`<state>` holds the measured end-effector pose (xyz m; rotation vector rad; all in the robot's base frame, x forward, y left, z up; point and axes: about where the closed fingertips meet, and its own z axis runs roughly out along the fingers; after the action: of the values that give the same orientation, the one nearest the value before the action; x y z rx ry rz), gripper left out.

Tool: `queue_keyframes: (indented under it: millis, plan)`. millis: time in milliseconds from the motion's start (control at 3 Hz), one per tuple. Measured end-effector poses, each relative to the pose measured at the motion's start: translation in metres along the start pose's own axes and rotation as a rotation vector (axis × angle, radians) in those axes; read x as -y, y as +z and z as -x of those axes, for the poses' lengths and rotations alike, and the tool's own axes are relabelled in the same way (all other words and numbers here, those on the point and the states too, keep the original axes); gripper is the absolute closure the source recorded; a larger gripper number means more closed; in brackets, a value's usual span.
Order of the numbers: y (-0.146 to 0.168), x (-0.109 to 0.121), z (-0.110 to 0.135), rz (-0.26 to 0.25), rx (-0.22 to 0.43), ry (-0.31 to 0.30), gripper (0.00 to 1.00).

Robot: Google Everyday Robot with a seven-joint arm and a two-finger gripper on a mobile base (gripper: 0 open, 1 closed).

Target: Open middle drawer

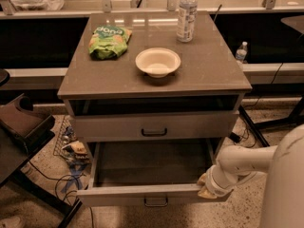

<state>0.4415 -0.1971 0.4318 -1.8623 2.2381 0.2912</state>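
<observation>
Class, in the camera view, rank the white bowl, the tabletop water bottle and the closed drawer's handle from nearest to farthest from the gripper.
The gripper is at the right end of the pulled-out middle drawer front.
1. Closed drawer's handle, above left.
2. White bowl, tabletop centre.
3. Tabletop water bottle, back right.

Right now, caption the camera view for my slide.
End effector at the right front corner of the pulled-out middle drawer; bowl, chip bag and water bottle on the cabinet.
</observation>
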Motion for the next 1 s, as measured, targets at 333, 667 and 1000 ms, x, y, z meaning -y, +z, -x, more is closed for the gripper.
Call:
queue_keyframes:
  millis: [333, 667, 1000]
  plan:
    - [0.0, 0.0, 0.0, 0.0, 0.0, 0.0, 1.0]
    - [0.0, 0.0, 0.0, 0.0, 0.0, 0.0, 0.82]
    - [0.0, -0.0001, 0.0, 0.0, 0.0, 0.0, 0.6]
